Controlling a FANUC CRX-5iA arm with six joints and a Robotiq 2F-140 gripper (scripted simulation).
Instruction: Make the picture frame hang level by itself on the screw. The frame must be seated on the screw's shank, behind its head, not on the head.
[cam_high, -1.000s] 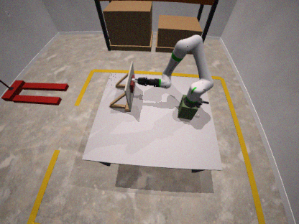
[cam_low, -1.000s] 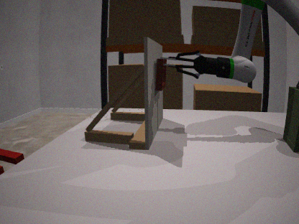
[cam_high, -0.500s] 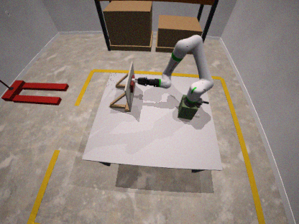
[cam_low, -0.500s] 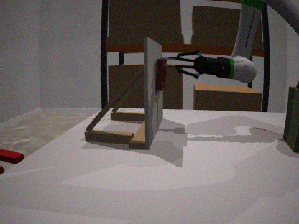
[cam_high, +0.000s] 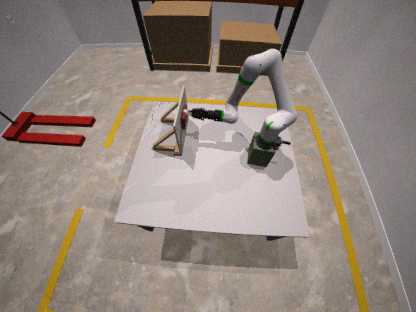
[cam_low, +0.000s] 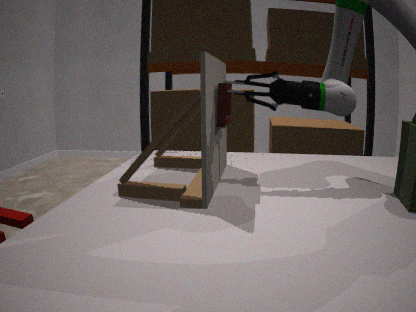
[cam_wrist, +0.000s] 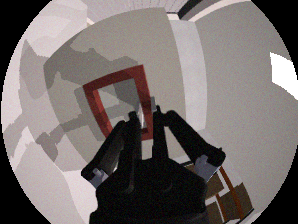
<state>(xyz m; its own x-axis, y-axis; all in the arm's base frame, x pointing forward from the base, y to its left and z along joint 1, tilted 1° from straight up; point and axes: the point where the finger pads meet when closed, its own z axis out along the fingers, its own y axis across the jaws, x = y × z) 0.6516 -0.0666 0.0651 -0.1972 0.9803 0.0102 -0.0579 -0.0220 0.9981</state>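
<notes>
A white bench (cam_high: 210, 200) carries an upright grey board (cam_low: 212, 125) propped from behind by a wooden brace stand (cam_low: 150, 189). On the board's face, high up, sits the red picture frame (cam_low: 223, 104) — a dark red rectangle lying flat against the panel. In the wrist view the picture frame (cam_wrist: 100, 106) shows as a red outline with pale board inside it, tilted in that picture; whether it truly hangs level cannot be told. The screw is not clearly visible in any view.

The white arm (cam_high: 272, 75) rises from a green pedestal (cam_high: 256, 159) on the right side of the bench, arches up and over, and reaches left with its wrist held roughly horizontal. The gripper (cam_low: 235, 86) points straight at the board, its black linkage fingers (cam_low: 261, 79) stretched toward the frame's upper right edge. The jaws stand nearly closed and are holding nothing between them — in the wrist view it is only the right-hand side bar of the picture frame, lying on the board just beyond, which shows through the gap between the two fingertips.

In the top view the gripper (cam_high: 192, 113) meets the board near its far half, with the frame a small red patch (cam_high: 184, 118) just beside the tips.

Beyond the bench, a dark shelf rack (cam_high: 141, 30) holds large cardboard boxes (cam_high: 177, 32). Yellow floor tape (cam_high: 332, 185) rings the bench, and a red pallet jack (cam_high: 47, 128) lies on the concrete floor to the left.
</notes>
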